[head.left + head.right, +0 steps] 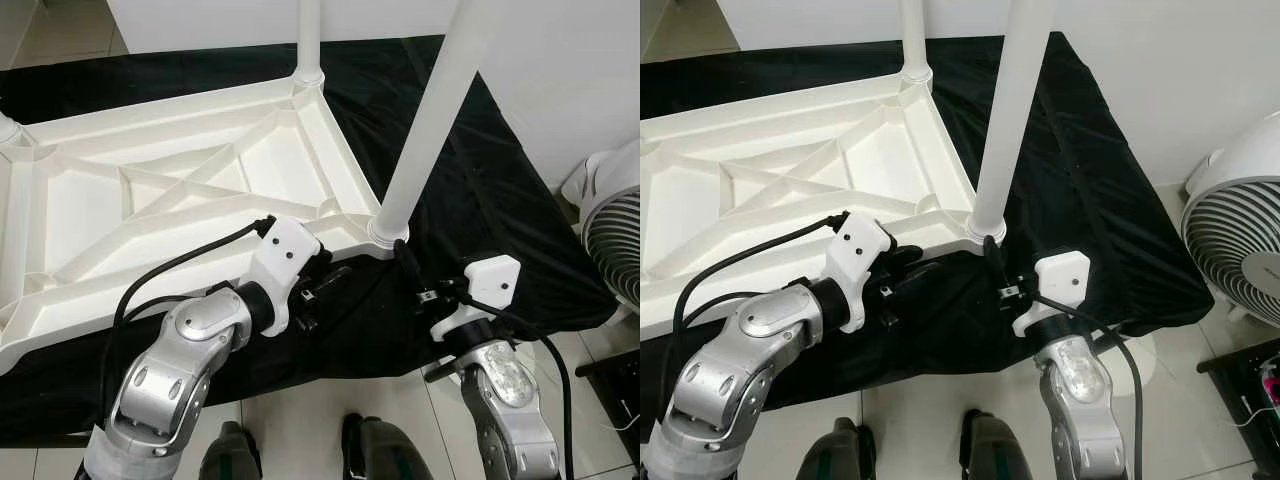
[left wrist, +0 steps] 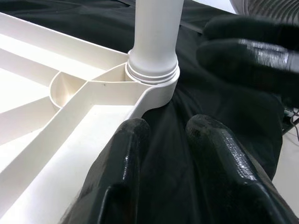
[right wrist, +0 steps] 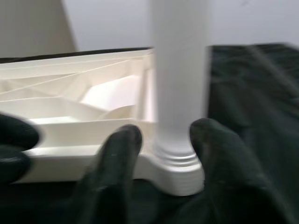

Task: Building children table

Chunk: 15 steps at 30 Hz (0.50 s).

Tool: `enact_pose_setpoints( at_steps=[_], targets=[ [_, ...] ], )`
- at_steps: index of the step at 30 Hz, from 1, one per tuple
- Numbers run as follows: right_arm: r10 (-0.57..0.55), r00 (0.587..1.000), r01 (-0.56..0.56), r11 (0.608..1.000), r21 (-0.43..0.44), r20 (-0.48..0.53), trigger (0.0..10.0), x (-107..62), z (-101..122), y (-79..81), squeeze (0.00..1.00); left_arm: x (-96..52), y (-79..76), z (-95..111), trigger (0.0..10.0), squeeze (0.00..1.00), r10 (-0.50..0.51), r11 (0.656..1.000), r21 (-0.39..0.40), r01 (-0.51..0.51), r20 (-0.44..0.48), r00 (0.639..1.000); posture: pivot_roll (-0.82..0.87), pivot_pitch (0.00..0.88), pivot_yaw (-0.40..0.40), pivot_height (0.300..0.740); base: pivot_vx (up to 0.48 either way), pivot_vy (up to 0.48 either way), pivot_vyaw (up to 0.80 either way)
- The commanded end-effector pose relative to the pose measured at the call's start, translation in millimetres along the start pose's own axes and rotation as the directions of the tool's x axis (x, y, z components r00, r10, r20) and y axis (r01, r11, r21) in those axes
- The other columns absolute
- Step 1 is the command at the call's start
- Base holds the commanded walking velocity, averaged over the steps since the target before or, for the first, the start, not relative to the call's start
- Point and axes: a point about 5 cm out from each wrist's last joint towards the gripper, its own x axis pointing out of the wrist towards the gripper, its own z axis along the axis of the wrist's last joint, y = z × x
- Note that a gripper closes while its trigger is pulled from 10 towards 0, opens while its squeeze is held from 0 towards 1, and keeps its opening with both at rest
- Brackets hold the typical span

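A white plastic children's table (image 1: 200,290) lies upside down on a black cloth (image 1: 480,200), its ribbed underside facing up. A white leg (image 1: 430,120) stands in the socket at the near right corner, and another leg (image 1: 309,35) stands at the far corner. My left gripper (image 1: 335,280) is open, low against the table's front rim just left of that near corner, nothing between its fingers (image 2: 133,140). My right gripper (image 1: 410,265) is open too, its fingers (image 3: 210,140) on either side of the near leg's base (image 3: 180,168), just short of it.
A white fan (image 1: 1240,230) stands on the tiled floor at the right. A white wall (image 1: 560,60) runs behind the cloth. My feet (image 1: 300,450) are at the cloth's front edge. A third leg's base (image 1: 5,130) shows at the far left corner.
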Motion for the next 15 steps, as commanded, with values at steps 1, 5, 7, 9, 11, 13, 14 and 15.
enact_pose_setpoints(
  at_steps=[1,5,7,9,11,13,14,15],
  targets=[
    [0.049,0.998,-0.048,0.998,0.035,-0.026,0.0,1.2,-3.2,4.0,0.0,-1.6,1.0,5.2,10.0,0.0,0.033,0.999,0.016,-0.034,0.024,0.999,-0.02,0.158,0.027,0.74,0.0,0.0,0.0],
    [0.205,0.977,-0.202,0.977,0.062,-0.057,10.0,17.6,-8.5,3.0,0.0,-4.0,2.9,10.7,10.0,0.0,0.046,0.998,0.042,-0.048,0.035,0.998,0.0,0.144,0.008,0.74,0.0,0.0,0.0],
    [0.23,0.971,-0.225,0.972,0.07,-0.068,10.0,20.8,-9.5,0.2,0.0,-4.8,3.0,11.6,10.0,0.0,0.048,0.998,0.047,-0.049,0.036,0.998,0.0,0.144,0.008,0.74,0.0,0.0,0.0],
    [0.23,0.971,-0.225,0.972,0.07,-0.068,10.0,20.8,-9.5,0.2,0.0,-4.8,3.0,11.6,10.0,0.0,0.048,0.998,0.047,-0.049,0.036,0.998,0.0,0.144,0.008,0.74,0.0,0.0,0.0],
    [0.239,0.968,-0.235,0.97,0.064,-0.073,10.0,23.2,-10.0,-3.8,0.0,-5.1,2.5,11.8,10.0,0.0,0.047,0.998,0.051,-0.049,0.036,0.998,0.01,0.14,0.003,0.74,0.0,0.0,0.0],
    [0.236,0.968,-0.234,0.972,0.036,-0.079,10.0,28.4,-10.8,-13.6,0.0,-6.1,-0.2,10.8,10.0,0.0,0.038,0.998,0.055,-0.039,0.031,0.999,0.01,0.137,-0.001,0.74,0.0,0.0,0.0],
    [0.22,0.972,-0.22,0.975,0.012,-0.078,10.0,35.0,-10.5,-25.2,0.0,-6.6,-2.1,9.4,10.0,0.0,0.031,0.998,0.054,-0.033,0.025,0.999,0.01,0.134,-0.003,0.74,0.0,0.0,0.0],
    [0.22,0.972,-0.22,0.975,0.012,-0.078,10.0,35.0,-10.5,-25.2,0.0,-6.6,-2.1,9.4,10.0,0.0,0.031,0.998,0.054,-0.033,0.025,0.999,0.01,0.134,-0.003,0.74,0.0,0.0,0.0]
  ],
)
